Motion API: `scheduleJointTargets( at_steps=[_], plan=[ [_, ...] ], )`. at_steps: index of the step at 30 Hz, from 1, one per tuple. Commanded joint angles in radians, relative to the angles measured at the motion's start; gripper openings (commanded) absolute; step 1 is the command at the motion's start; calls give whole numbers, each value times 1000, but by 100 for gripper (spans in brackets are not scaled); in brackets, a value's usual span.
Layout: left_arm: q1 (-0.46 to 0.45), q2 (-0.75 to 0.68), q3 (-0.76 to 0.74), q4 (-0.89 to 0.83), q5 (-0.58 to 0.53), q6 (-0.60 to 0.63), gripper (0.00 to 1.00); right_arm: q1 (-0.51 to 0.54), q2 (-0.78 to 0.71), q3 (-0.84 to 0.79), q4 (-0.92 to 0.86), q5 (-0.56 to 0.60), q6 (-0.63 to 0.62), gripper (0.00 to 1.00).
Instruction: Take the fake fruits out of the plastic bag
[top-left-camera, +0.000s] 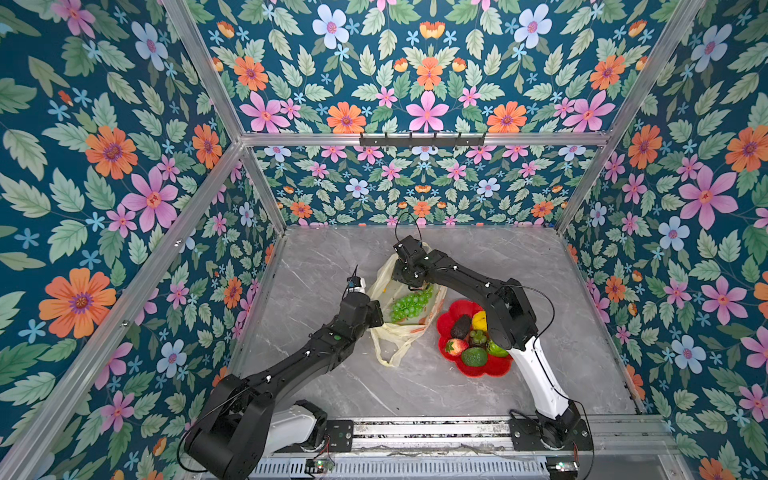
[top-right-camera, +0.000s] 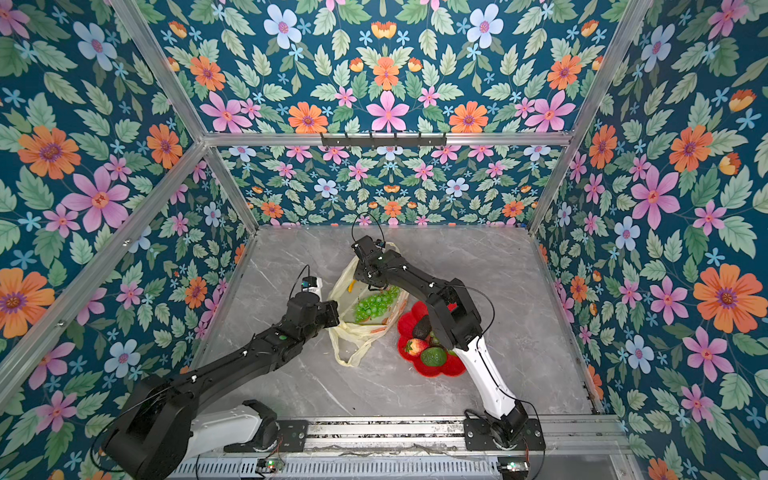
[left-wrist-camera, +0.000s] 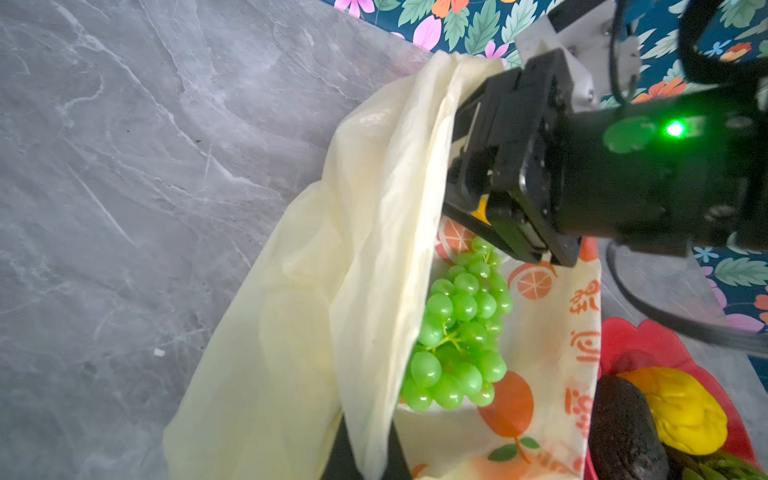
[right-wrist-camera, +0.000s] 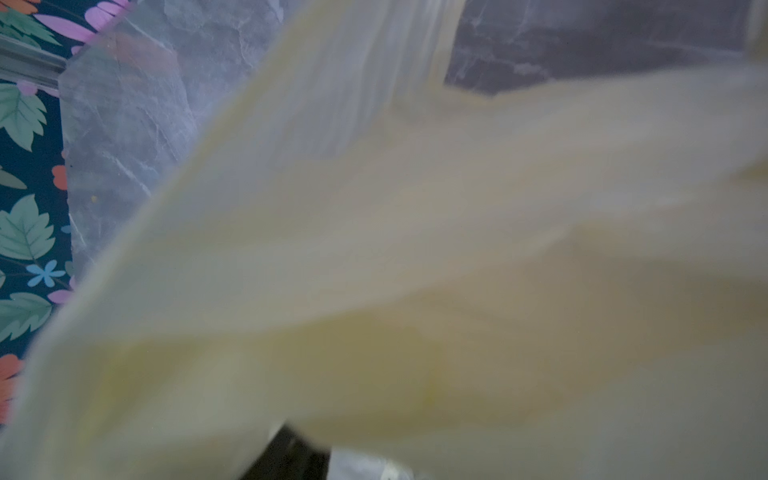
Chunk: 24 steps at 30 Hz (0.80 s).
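Note:
The cream-yellow plastic bag (top-left-camera: 397, 343) (top-right-camera: 353, 338) lies mid-table with its mouth held up. My left gripper (top-left-camera: 375, 314) (left-wrist-camera: 368, 451) is shut on the bag's (left-wrist-camera: 291, 332) near edge, a fold of plastic pinched between its fingers. A green grape bunch (top-left-camera: 409, 303) (top-right-camera: 374, 305) (left-wrist-camera: 457, 328) lies inside. My right gripper (top-left-camera: 417, 286) (top-right-camera: 376, 286) (left-wrist-camera: 484, 203) reaches into the mouth above the grapes. A bit of yellow shows between its fingers, and I cannot tell whether it grips it. Bag plastic (right-wrist-camera: 415, 249) fills the right wrist view.
A red flower-shaped plate (top-left-camera: 482, 371) (top-right-camera: 432, 372) stands right of the bag, holding an avocado (top-left-camera: 460, 326), a lemon (top-left-camera: 479, 320), a strawberry (top-left-camera: 455, 346) and green fruits (top-left-camera: 473, 356). Floral walls and aluminium posts enclose the grey marble table (top-left-camera: 324, 395).

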Motion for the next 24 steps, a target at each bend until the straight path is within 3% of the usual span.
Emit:
scheduleJointTargets(
  at_steps=[1,12,16,24],
  plan=[
    [0,-26,-28,54,49,1,0,0,39,66,-36,-8,24,57],
    [-9,-45,-101,147,147,5,0,0,146,230,-127,-12,103,62],
    [-10,-38,-111,175,156,4,0,0,184,289,-166,-1,141,69],
    [-12,-57,-123,172,140,23,0,-10,280,428,-261,3,152,73]
  ],
)
